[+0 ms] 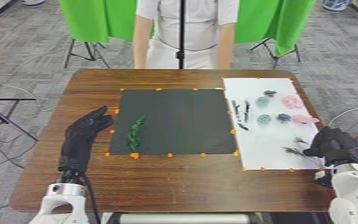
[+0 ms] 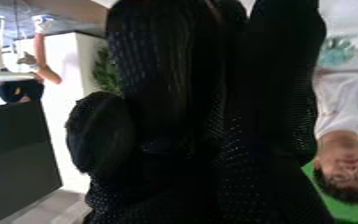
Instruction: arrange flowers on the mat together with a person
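The black mat [image 1: 182,135] lies mid-table with a leafy green sprig [image 1: 135,131] along its left side. To its right, a white sheet [image 1: 262,137] holds pink flowers [image 1: 292,102], bluish-green rosettes [image 1: 264,119] and dark thin twigs [image 1: 238,110]. A small grey-green sprig [image 1: 293,150] lies near the sheet's right edge, just left of my right hand [image 1: 334,141]; whether they touch I cannot tell. My left hand [image 1: 88,125] hovers left of the mat, fingers extended and holding nothing. In the right wrist view my right hand [image 2: 189,100] has its fingers curled.
Orange markers [image 1: 135,156] line the edges of the mat and the sheet. Brown wooden table [image 1: 175,185] surrounds them, with its far edge beyond the mat. A thin black vertical pole [image 1: 181,35] stands behind that edge.
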Robot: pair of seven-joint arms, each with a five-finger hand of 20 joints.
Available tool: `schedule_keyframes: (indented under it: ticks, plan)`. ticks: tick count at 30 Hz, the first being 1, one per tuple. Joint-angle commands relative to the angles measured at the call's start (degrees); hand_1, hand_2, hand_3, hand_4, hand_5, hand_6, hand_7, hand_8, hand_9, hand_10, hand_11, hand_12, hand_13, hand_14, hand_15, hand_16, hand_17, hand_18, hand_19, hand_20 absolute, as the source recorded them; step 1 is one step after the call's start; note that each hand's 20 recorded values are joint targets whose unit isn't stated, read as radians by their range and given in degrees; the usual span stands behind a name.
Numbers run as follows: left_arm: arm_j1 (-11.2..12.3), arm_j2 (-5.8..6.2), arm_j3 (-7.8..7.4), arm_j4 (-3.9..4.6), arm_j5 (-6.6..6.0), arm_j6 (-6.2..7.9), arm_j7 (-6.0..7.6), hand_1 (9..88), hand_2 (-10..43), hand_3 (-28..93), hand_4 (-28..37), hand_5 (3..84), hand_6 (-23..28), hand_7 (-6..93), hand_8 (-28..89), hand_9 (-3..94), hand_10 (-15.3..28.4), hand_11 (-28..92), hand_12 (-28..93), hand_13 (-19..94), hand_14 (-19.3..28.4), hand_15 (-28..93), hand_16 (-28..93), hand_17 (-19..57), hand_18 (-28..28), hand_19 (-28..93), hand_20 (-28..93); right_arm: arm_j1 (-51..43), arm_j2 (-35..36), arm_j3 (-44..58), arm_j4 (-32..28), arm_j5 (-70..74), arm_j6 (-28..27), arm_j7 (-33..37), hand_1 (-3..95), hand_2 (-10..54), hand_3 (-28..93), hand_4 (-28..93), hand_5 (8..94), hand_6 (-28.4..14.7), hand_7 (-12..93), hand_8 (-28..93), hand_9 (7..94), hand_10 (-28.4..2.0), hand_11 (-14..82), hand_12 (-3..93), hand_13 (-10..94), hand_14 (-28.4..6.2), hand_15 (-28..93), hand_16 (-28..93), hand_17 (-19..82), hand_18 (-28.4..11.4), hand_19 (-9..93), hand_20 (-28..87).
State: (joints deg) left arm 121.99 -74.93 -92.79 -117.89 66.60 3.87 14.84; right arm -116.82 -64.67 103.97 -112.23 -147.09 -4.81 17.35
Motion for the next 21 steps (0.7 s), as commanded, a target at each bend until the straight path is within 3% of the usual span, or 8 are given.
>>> schedule_keyframes:
  ticks: [1, 6, 13, 21]
  plan:
    - [0.69, 0.10, 0.14, -0.08, -0.16, 0.49, -0.78, 26.8, -2.3, 63, -18.0, 47.5, 3.7, 12.8, -6, 45.4, 13.4, 21, 15, 37, 17.2, 18, 4, 6.2, 12.4, 11, 19, -0.69, -0.87, -0.16, -1.99, 2.54, 3.28, 3.88, 88.0, -9.5, -28, 25, 87.5, 2.0, 19, 4, 93.7, -9.5, 21.9, 20.1, 94, -2.3, 48, 18, 70, -8.2, 93, 20]
    - [0.99, 0.15, -0.03, -0.21, -0.35, 0.51, -0.87, 26.7, -2.3, 64, -17.9, 47.4, 3.7, 12.7, -6, 45.4, 13.5, 21, 15, 37, 17.2, 18, 4, 6.1, 12.5, 11, 19, 0.90, -2.65, -1.16, -6.63, 6.52, 4.36, 5.63, 88.2, -9.5, -28, 27, 88.9, 2.2, 19, 5, 93.7, -10.2, 27.4, 17.7, 94, -2.2, 50, 17, 70, -8.6, 93, 23]
    - [0.73, -0.34, -0.43, -0.14, 0.18, -0.73, -1.53, 26.5, -2.4, 64, -17.9, 47.2, 3.7, 12.5, -6, 45.2, 13.4, 21, 15, 37, 17.2, 18, 4, 5.9, 12.5, 10, 19, 5.38, -6.29, -8.08, -11.89, 8.85, 5.14, 4.78, 88.4, -9.5, -28, 29, 89.3, 2.1, 19, 5, 93.7, -9.9, 28.8, 17.1, 94, -2.1, 51, 18, 70, -8.8, 93, 24]
    - [0.39, -0.33, -0.53, 0.04, 0.30, -1.20, -2.03, 26.3, -2.6, 64, -17.6, 47.1, 3.7, 12.4, -6, 45.0, 13.5, 20, 15, 37, 17.3, 18, 4, 5.8, 12.5, 10, 19, 13.72, -15.79, -19.60, -10.01, 8.53, 1.78, 3.50, 88.4, -9.5, -28, 31, 89.8, 2.0, 19, 5, 93.7, -9.8, 30.0, 17.0, 94, -2.0, 52, 17, 70, -8.9, 93, 26]
